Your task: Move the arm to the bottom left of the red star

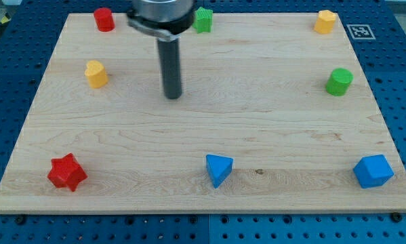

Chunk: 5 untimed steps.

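The red star lies near the board's bottom left corner. My tip rests on the wooden board in its upper middle part, well up and to the right of the red star. A yellow block sits left of my tip, between it and the board's left edge.
A red cylinder and a green block sit at the top edge. A yellow block is at the top right, a green cylinder at the right, a blue triangle at bottom middle, a blue block at bottom right.
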### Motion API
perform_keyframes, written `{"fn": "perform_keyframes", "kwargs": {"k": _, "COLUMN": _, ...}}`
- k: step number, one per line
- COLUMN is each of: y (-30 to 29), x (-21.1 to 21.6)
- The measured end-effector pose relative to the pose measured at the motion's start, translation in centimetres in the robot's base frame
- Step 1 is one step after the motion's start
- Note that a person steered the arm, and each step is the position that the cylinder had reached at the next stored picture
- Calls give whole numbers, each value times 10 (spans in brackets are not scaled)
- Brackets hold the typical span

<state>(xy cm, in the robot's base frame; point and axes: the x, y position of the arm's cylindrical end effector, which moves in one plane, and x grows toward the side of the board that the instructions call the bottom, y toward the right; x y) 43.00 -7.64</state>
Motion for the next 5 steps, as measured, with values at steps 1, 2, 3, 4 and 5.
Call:
{"fn": "perform_keyframes", "kwargs": {"k": 1, "y": -51, "x": 40}}
{"fn": "perform_keyframes", "kwargs": {"k": 2, "y": -117, "x": 72}}
{"fn": "perform_keyframes", "kwargs": {"k": 3, "y": -198, "x": 92}}
{"fn": "perform_keyframes", "kwargs": {"k": 4, "y": -201, "x": 98}}
{"fn": "perform_keyframes", "kwargs": {"k": 5, "y": -191, "x": 140}}
